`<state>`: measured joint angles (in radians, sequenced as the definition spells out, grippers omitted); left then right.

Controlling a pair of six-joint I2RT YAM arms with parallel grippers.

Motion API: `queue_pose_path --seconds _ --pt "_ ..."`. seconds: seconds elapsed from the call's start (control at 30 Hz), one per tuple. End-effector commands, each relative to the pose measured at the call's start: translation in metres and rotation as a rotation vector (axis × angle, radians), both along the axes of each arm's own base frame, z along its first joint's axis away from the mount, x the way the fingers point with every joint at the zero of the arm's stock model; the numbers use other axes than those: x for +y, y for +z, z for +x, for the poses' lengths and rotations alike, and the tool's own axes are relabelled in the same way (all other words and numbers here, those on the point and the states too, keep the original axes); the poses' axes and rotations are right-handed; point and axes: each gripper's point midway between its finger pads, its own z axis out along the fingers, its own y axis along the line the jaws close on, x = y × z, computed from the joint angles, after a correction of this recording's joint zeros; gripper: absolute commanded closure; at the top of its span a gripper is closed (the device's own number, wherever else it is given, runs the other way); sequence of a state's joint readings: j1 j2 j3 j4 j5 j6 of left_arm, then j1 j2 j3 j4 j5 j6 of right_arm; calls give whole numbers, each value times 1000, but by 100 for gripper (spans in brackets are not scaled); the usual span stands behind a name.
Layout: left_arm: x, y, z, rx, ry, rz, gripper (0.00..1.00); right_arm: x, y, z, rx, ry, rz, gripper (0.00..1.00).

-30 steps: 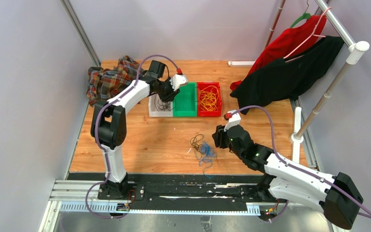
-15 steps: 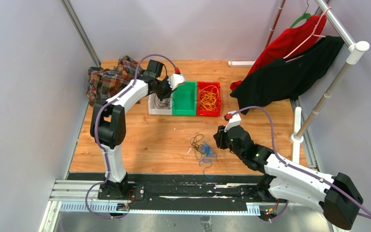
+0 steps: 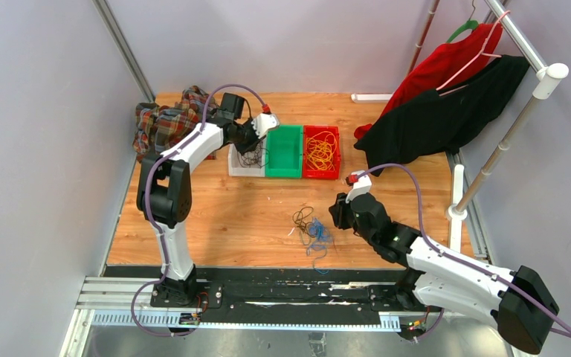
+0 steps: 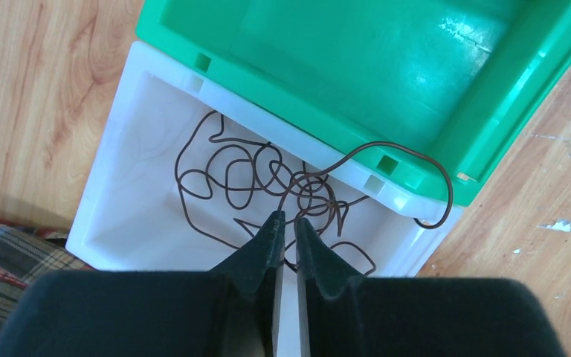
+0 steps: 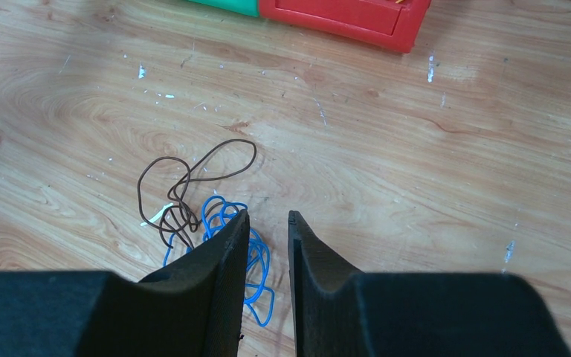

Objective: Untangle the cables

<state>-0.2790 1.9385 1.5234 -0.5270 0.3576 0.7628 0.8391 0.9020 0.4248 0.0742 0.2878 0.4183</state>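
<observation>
Hovering over white bin [image 4: 123, 160], L end effector [image 4: 287, 217] pinched together; R end effector [image 5: 268, 216] apart, by blue cables [image 3: 317, 236].

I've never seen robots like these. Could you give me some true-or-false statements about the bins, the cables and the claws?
1. The red bin holds yellow cables. True.
2. The green bin is full of blue cables. False: nothing is in it. The blue cable lies on the table.
3. The right claw is gripping the blue cable. False: its jaws stand apart with nothing between them, beside that cable.
4. A dark cable lies in the white bin. True.
5. The left claw is above the red bin. False: it is above the white bin.
</observation>
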Motion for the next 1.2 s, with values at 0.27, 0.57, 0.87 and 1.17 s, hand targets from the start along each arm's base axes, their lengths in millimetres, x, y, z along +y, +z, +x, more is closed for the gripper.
queue_pose_path --seconds 0.27,0.57,0.87,1.17 --pt "-17 2 10 -31 -141 -19 65 0 -5 2 16 -9 15 75" --pt "-13 -26 22 -8 -105 12 79 -1 -4 4 11 -16 10 77" --pt "22 -16 37 -86 99 -9 99 -1 -9 5 22 -23 12 83" --pt "44 -29 29 -86 142 26 99 1 -15 5 36 -23 22 84"
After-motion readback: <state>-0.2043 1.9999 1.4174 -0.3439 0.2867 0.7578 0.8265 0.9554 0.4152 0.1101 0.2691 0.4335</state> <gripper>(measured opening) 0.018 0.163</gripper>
